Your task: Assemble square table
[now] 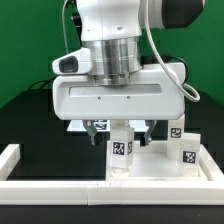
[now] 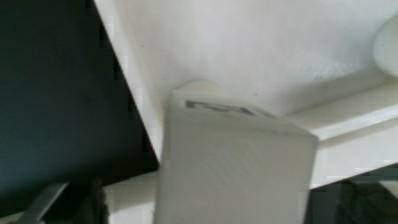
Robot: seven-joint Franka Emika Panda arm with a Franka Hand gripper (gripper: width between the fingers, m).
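Hand open, hovering over top, nothing gripped. Leg upright right below the fingers; two more legs stand at the exterior view's right.

We see a black table carrying everything. A long white rail runs along its near edge and turns up the exterior view's left side. Inside that border lies the white tabletop, flat on the black surface, with three white legs bearing black-and-white tags standing on it, one near the middle and two toward the exterior view's right. In the wrist view, the black table shows beside the white tabletop.
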